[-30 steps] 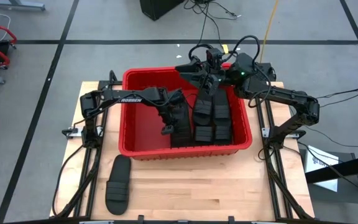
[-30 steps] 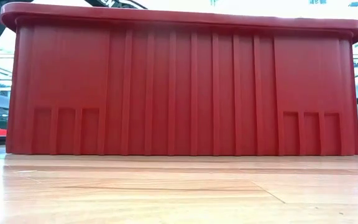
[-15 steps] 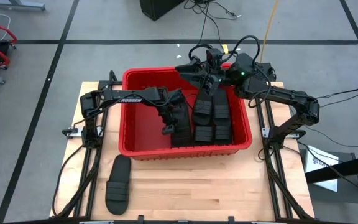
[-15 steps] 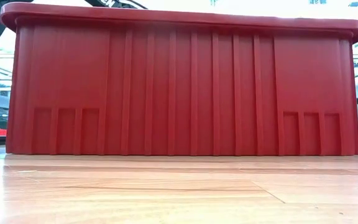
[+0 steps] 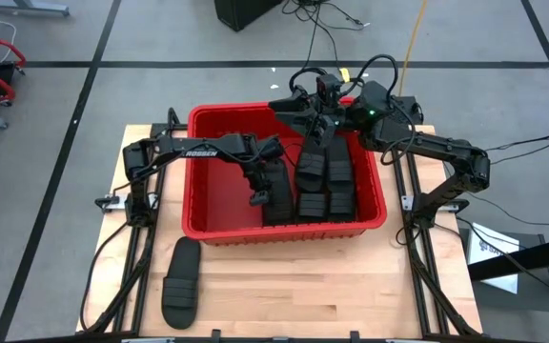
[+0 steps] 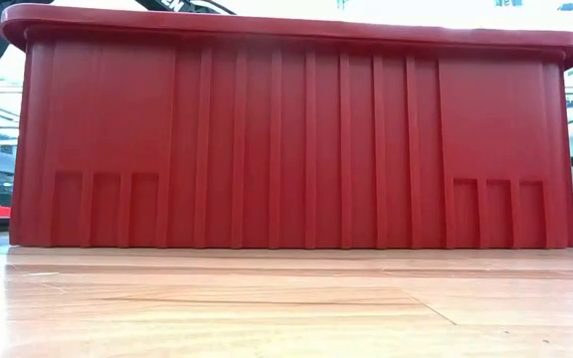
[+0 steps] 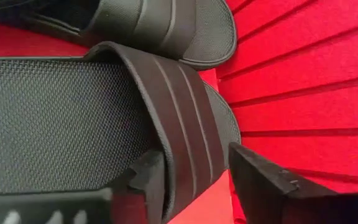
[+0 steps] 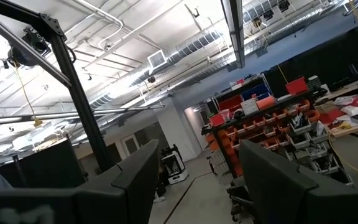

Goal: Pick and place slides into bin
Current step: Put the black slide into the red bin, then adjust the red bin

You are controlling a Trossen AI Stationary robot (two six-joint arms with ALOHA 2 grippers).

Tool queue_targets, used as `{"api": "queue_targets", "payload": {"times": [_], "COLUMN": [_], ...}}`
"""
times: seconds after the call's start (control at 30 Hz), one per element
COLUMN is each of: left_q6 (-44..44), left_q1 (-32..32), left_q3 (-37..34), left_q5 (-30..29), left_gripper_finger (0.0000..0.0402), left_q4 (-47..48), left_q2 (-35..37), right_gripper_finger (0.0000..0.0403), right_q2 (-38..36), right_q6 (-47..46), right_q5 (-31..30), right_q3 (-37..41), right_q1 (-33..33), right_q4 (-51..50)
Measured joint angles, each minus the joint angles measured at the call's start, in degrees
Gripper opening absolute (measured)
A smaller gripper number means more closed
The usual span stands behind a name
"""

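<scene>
Five slides (image 5: 315,181) are counted in the bin (image 5: 212,195); a sixth slide (image 5: 181,281) is left on the surface (image 5: 303,295). The left claw (image 7: 194,177) is spread around one slide's strap (image 7: 179,118) inside the bin. The right claw (image 8: 194,180) is held open above the bin's far rim.

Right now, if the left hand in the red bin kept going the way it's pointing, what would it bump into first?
Probably the slide right in front of it: the left hand straddles its ribbed strap, fingers open, inside the bin. The bin's red floor lies just beyond.
</scene>
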State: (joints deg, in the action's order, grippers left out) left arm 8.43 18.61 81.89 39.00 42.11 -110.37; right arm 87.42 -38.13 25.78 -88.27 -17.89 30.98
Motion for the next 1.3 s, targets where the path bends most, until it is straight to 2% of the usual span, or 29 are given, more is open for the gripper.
{"api": "queue_targets", "payload": {"times": [0.23, 0.53, 1.0, 1.1, 1.3], "left_q6": [0.02, 0.86, 2.08, 3.26, 6.62], "left_q1": [0.00, -0.05, -1.92, -1.92, -1.80], "left_q3": [0.00, 0.04, 0.38, 2.50, 7.02], "left_q5": [-0.57, -6.74, -15.12, -15.67, -21.55], "left_gripper_finger": [0.0205, 0.0237, 0.0239, 0.0239, 0.0239], "left_q4": [0.09, 0.04, 1.02, 3.35, 5.64], "left_q2": [0.00, 0.00, 0.00, 0.00, 0.02], "right_gripper_finger": [0.0210, 0.0210, 0.0210, 0.0210, 0.0210], "right_q2": [0.00, 0.00, 0.00, 0.00, 0.00], "right_q6": [0.00, 0.28, 0.46, 0.46, 0.41], "right_q5": [0.02, 0.02, -0.03, -0.06, -0.09], "right_q3": [-0.01, 0.00, -0.01, 0.00, 0.00], "right_q1": [0.00, -0.02, -0.02, -0.02, -0.02], "right_q4": [0.00, -0.02, -0.69, -1.52, -2.12]}}
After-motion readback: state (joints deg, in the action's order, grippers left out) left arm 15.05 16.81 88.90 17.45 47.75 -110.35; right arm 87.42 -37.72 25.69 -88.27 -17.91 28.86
